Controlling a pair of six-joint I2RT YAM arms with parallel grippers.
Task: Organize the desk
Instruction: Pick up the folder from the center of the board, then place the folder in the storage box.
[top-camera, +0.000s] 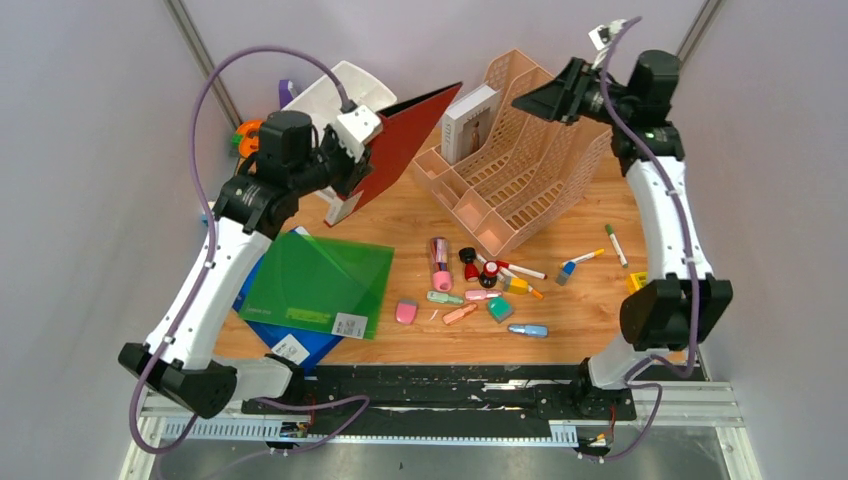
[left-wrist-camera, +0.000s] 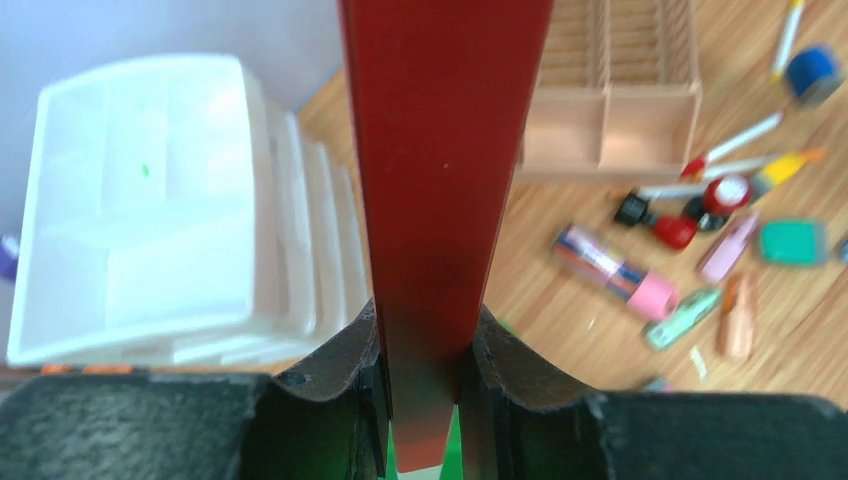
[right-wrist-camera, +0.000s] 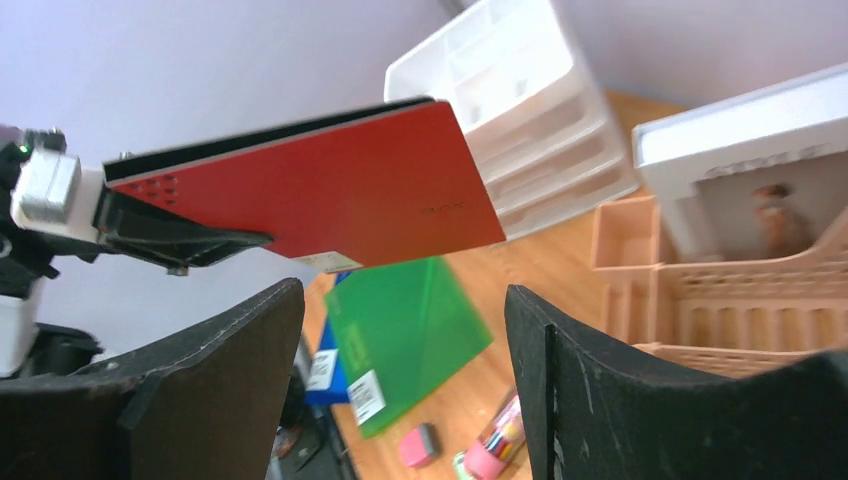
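"Counting folders?"
"Three: red folder (top-camera: 405, 140) clamped in left gripper (left-wrist-camera: 424, 350) near the desk's (top-camera: 590, 320) far-left corner; green folder (top-camera: 318, 282) atop blue folder (top-camera: 305, 348), near-left. One peach rack (top-camera: 520, 165). Right gripper (right-wrist-camera: 402, 295) gapes, empty."
"Desk?"
"Light-brown planks beneath everything."

The desk (top-camera: 590, 310) is matt wood-grain — the red folder (top-camera: 415, 135) smooth (slightly glossy), the peach rack (top-camera: 530, 180) plastic.

left tool (left-wrist-camera: 425, 345) raised, jaws clamped tight — right tool (right-wrist-camera: 400, 300) held high, jaws wide apart
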